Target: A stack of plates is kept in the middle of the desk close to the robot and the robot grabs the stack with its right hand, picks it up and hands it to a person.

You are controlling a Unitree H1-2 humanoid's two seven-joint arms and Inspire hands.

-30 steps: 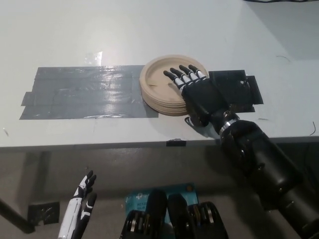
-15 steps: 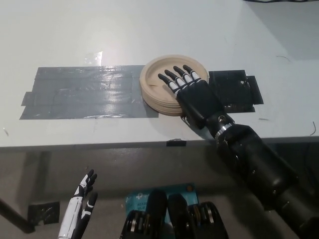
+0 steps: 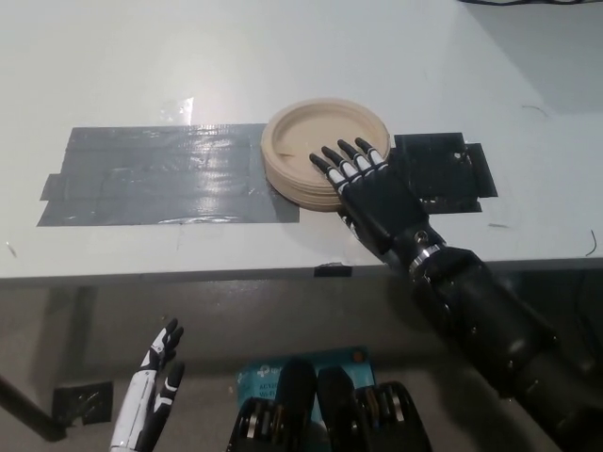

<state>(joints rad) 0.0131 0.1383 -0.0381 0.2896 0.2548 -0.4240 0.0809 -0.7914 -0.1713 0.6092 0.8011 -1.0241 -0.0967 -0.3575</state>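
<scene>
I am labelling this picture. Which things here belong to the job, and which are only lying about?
Job: stack of plates; right hand, over its near rim.
Lying about: grey tape strips; black tape patch; left hand, resting low.

The right hand (image 3: 375,193) covers the 5 o'clock rim of the stack of plates (image 3: 316,151), so any thumb contact beneath is hidden; the plate count is too fine to tell; the left hand (image 3: 151,384) is cut off at the bottom edge; the grey tape (image 3: 160,174) runs under the stack's 9 o'clock side.
</scene>
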